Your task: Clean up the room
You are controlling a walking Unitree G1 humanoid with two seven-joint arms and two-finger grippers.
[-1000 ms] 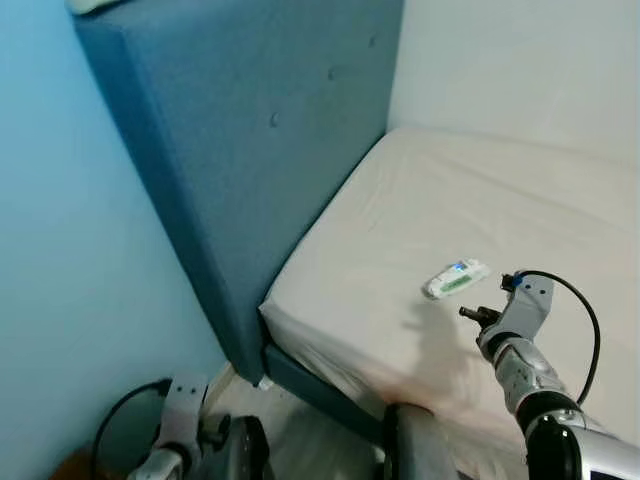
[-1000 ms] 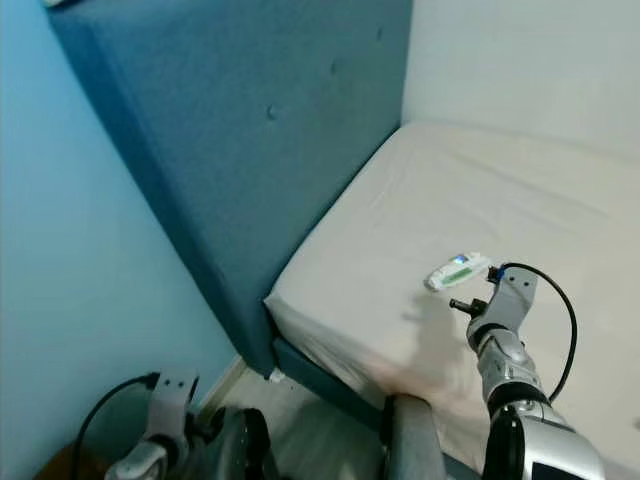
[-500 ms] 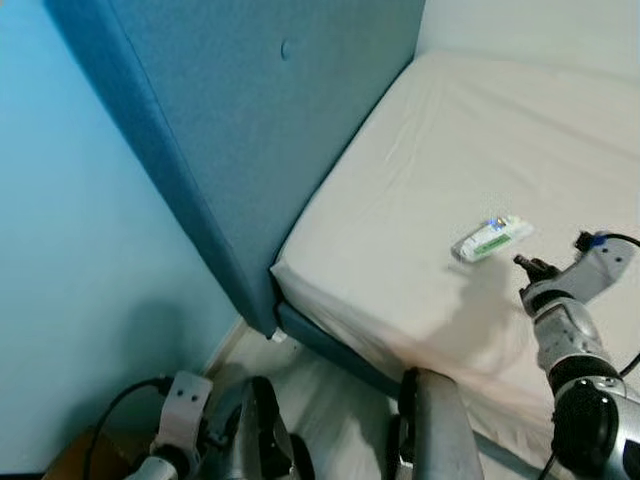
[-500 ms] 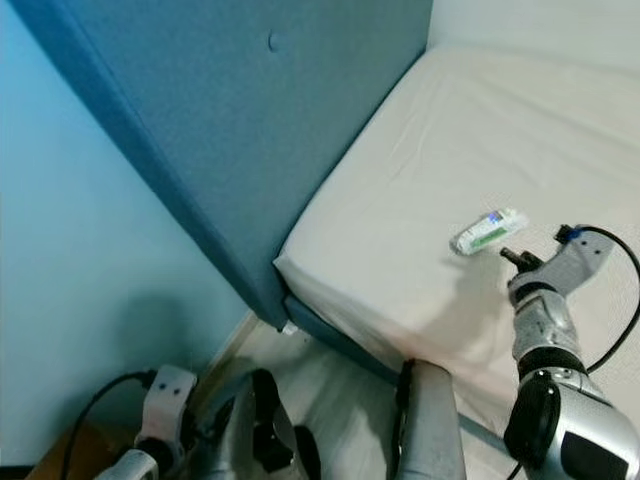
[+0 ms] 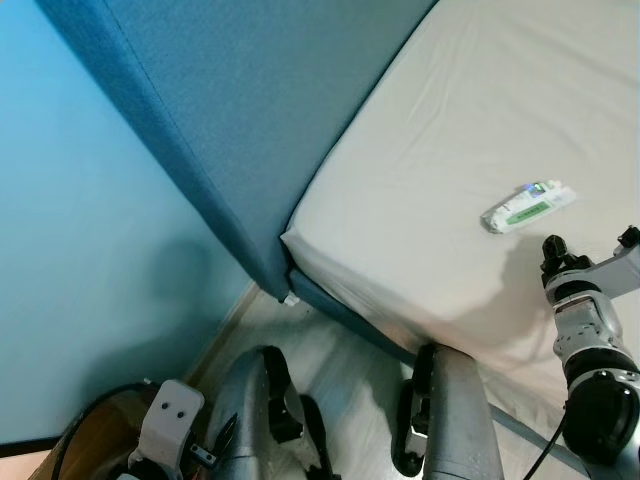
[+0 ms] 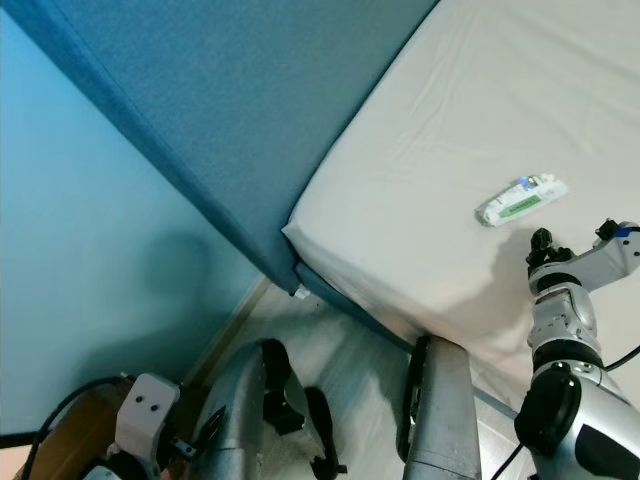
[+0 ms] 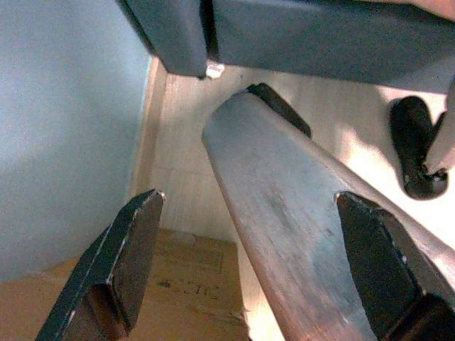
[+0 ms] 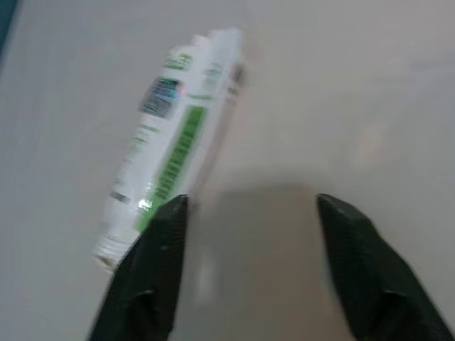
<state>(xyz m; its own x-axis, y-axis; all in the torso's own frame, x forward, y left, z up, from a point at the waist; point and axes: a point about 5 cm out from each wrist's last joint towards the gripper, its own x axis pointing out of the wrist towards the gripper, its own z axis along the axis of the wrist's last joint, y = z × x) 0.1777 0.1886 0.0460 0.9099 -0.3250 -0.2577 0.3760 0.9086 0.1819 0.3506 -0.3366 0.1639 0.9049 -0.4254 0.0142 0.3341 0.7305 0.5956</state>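
One item to tidy: a white tube with green print [image 5: 528, 207] lying flat on the bare cream mattress [image 5: 450, 130], right of centre in the head views, cap end toward lower left of frame. Nothing else on the bed near it.

Right gripper [image 8: 245, 266] is at the right edge of the head views, hovering just short of the tube over the sheet, its shadow falling between them. In the right wrist view both black fingers [image 8: 153, 270] are spread wide with nothing between them; the tube sits ahead and off toward one finger, not centred in the gap. That view is blurred.

Left gripper [image 7: 249, 273] hangs idle low at lower left, fingers apart and empty, looking past the robot's own leg at the wood floor and a cardboard box [image 7: 185, 273]. Blue headboard [image 5: 250, 110] runs across the upper left, blue wall at left.

Risks, as I judge them:
- tube is off-centre to the fingers, so closing now could clip its edge and skid it away over the sheet
- tube lies flat on a soft mattress, so coming down too shallow may push it, and too deep may pinch sheet fabric with it
- tube is smooth and squashy, so a grip near the tail could let it slip or tilt out
- blur suggests camera motion, so aim may be off
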